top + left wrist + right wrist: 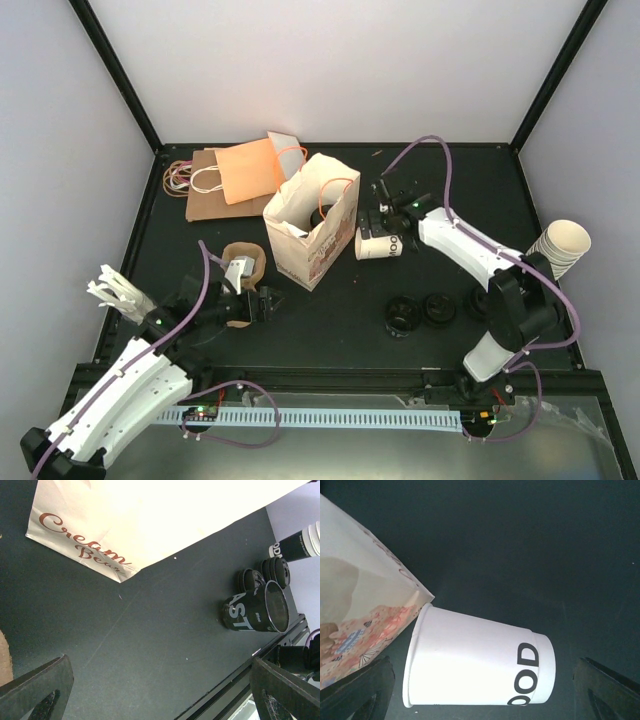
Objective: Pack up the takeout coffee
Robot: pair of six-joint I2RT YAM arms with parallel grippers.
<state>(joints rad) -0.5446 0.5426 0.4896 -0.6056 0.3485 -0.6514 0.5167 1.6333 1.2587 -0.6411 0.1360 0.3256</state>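
Observation:
The takeout coffee (470, 665), a cream paper cup with dark print, lies on its side on the dark table. Its rim points at the open paper bag (308, 232) and sits close to the bag's lower corner (365, 625). My right gripper (482, 685) hovers directly over the cup (378, 246) with its jaws open wide. One finger shows on each side of the cup, neither touching it. Left of the bag and low over the table, my left gripper (262, 303) is open with nothing in it; between its fingers (35, 690) there is only bare table.
A black cup (255, 612) stands upright beside black lids (438, 307) near the front right. A tall stack of cream cups (562, 248) leans at the right edge. Flat paper bags (240, 172) lie at the back left, and a brown cardboard piece (243, 262) sits by my left gripper.

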